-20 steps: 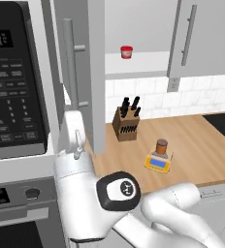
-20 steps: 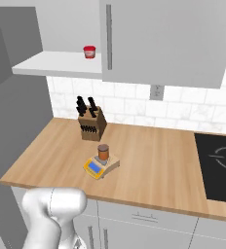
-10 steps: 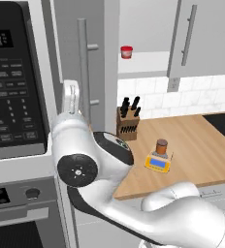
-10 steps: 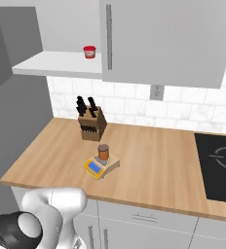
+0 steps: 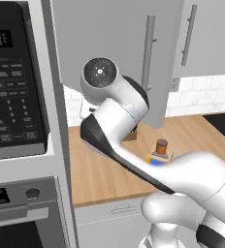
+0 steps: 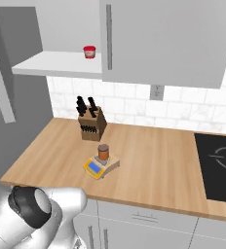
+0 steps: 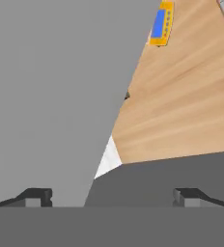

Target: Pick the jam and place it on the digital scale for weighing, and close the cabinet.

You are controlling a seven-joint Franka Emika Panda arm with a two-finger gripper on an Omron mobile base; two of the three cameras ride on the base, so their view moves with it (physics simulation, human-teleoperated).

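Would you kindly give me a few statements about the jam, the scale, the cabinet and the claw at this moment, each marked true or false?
1. The jam stands on the digital scale. True.
2. The cabinet is fully closed. False: its left door stands open, showing the shelf.
3. A red jar sits on the cabinet shelf. True.
4. The claw is clamped on the jam. False: its jaws are open and hold nothing, close to a grey door panel.
5. The knife block lies on the cooktop. False: it stands on the wooden counter behind the scale.
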